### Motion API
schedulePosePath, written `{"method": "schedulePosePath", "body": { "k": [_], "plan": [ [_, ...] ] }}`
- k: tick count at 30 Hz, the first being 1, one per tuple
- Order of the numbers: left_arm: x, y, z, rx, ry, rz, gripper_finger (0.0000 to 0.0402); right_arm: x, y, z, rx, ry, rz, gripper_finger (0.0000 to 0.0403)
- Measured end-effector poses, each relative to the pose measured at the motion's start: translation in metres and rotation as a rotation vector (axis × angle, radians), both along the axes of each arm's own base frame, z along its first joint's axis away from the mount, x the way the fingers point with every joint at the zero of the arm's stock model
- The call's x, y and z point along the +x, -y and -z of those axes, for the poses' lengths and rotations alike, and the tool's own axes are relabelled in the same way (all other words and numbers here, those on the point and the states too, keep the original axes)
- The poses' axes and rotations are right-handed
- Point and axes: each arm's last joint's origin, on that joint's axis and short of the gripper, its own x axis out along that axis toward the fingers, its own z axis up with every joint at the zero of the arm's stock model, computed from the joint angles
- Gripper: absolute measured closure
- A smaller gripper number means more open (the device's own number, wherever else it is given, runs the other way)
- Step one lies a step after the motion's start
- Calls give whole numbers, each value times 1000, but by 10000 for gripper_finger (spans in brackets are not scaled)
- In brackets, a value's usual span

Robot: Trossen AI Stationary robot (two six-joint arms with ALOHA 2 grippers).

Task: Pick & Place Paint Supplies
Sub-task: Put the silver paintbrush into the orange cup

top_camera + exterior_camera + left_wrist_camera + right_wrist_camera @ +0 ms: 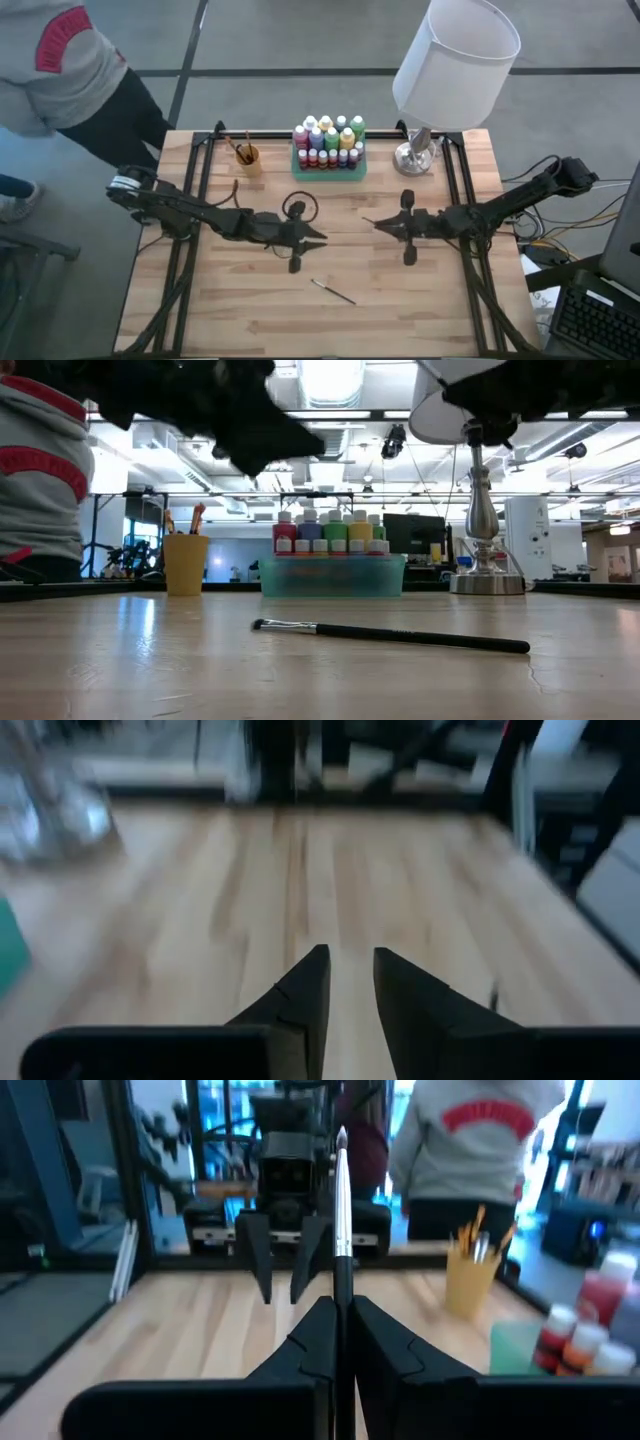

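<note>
Paintbrush on table, high view: a thin dark-handled paintbrush (332, 291) lay loose on the wooden table (220, 320), nearer the front edge than either arm.
Paint bottles, high view: assorted bottles (328, 143) stood packed in the green tray (330, 173) at the back, between a yellow cup (247, 159) of brushes and a lamp (440, 75).
Arms, high view: the left gripper (318, 237) and right gripper (378, 223) pointed at each other over the table's middle, apart.
Person, high view: someone in a grey hooded top (50, 60) stood past the back left corner.
Low view: the loose paintbrush (390, 634) lay flat in front of the tray (333, 576), bristles toward the cup (186, 563).
Left wrist view: the left gripper (352, 982) had its fingers slightly spread, nothing between them.
Right wrist view: the right gripper (341, 1330) had its fingers pressed onto a second paintbrush (342, 1220), which stuck out forward, bristle tip farthest out.
</note>
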Motion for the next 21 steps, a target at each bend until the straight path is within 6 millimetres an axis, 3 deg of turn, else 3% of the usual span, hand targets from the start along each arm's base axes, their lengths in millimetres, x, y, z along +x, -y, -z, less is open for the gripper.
{"method": "schedulePosePath", "body": {
  "k": [9,17,21],
  "plan": [
    [5,-2,-35,84,359,4,311,-4,-2,-9,-51,184,-103,390],
    [17,-9,-65,113,456,-55,222,-1,-4,-25,-123,264,-141,390],
    [21,-8,-82,131,513,-56,199,0,-5,-30,-144,280,-137,390]
  ]
}}
